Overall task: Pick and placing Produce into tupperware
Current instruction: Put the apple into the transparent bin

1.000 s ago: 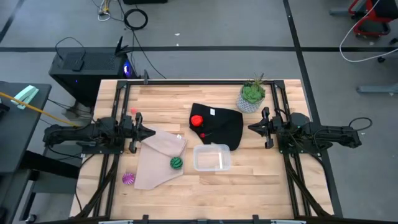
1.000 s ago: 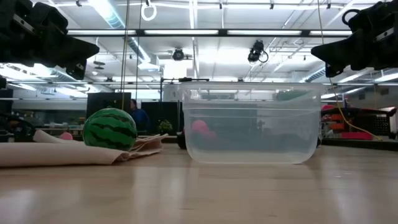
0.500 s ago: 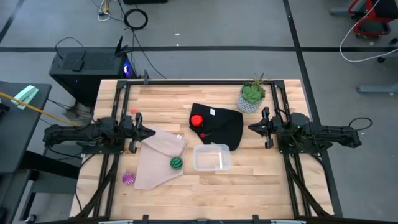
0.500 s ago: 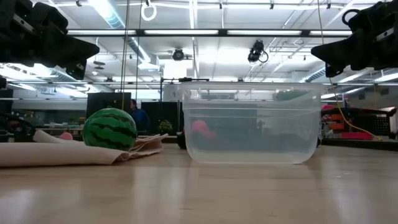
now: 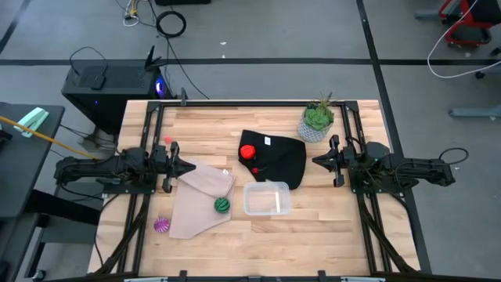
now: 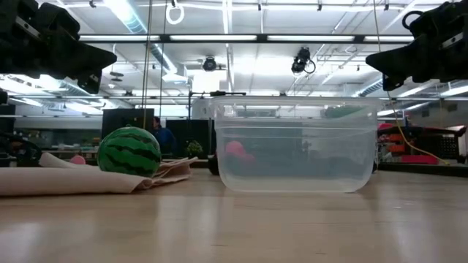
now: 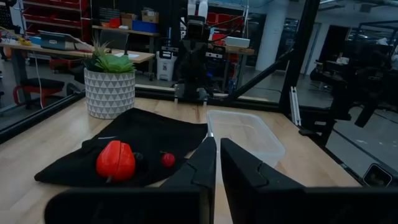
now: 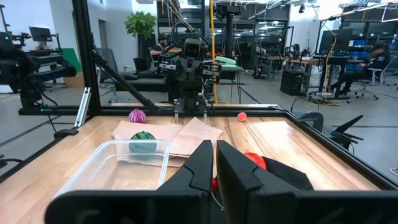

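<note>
The clear tupperware [image 5: 266, 198] stands on the wood near the table's middle, with nothing in it. The red piece [image 5: 248, 151] lies on a black cloth [image 5: 283, 160] behind it. On a beige cloth [image 5: 196, 200] rests the dark-green striped ball [image 5: 222, 205]. At that cloth's left corner lies the purple ribbed ball [image 5: 162, 225]. My left gripper [image 5: 190, 167] hovers shut over the beige cloth's far corner. Shut as well, my right gripper [image 5: 316, 160] hovers at the black cloth's right edge. Both hang above the table and touch nothing.
A leafy plant in a pale patterned pot [image 5: 317, 121] stands at the far right of the table. A tiny red ball [image 7: 168, 159] lies on the black cloth beside the red piece, and a small pink ball [image 8: 242, 116] sits near the left arm's base. Bare wood lies along the near edge.
</note>
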